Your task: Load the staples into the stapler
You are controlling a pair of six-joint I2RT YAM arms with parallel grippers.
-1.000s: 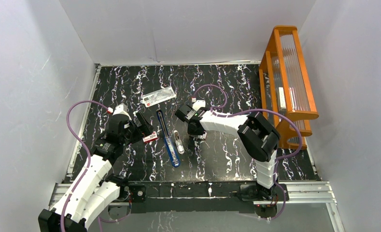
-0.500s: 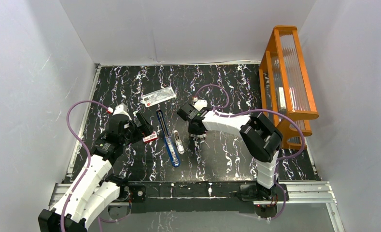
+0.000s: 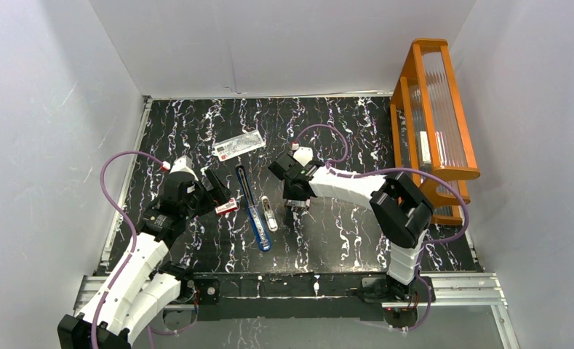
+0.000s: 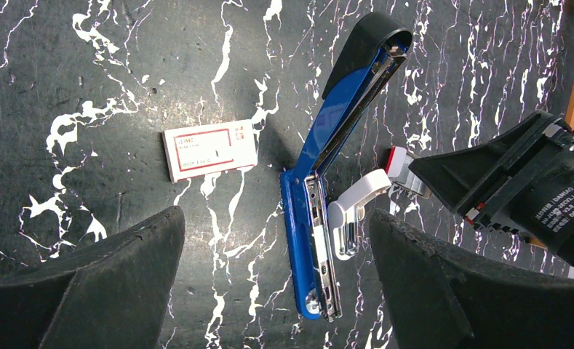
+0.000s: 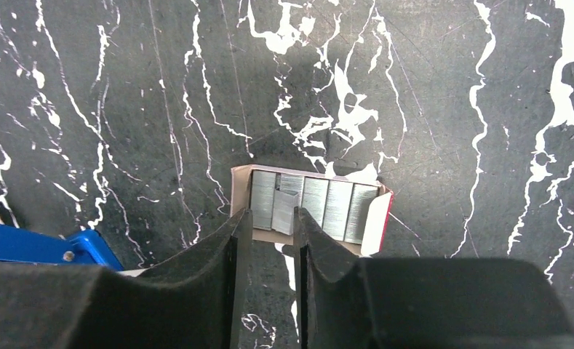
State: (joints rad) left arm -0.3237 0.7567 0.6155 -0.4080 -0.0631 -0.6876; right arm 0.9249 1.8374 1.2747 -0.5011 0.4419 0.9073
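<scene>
Right tool (image 5: 269,218) narrow, tips straddling one strip (image 5: 285,209) in the staples tray (image 5: 377,218); can't tell if gripped. You're at pick-up: next lift it clear toward the open stapler (image 4: 321,153) alongside. Left tool (image 4: 275,218) wide.

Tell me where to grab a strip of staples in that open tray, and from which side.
Probably from straight above, since the walls of the tray block the sides. Pinch the offset strip across its narrow width. It sits slightly out of line with its packed neighbours, which leaves its long edges easier to catch.
</scene>
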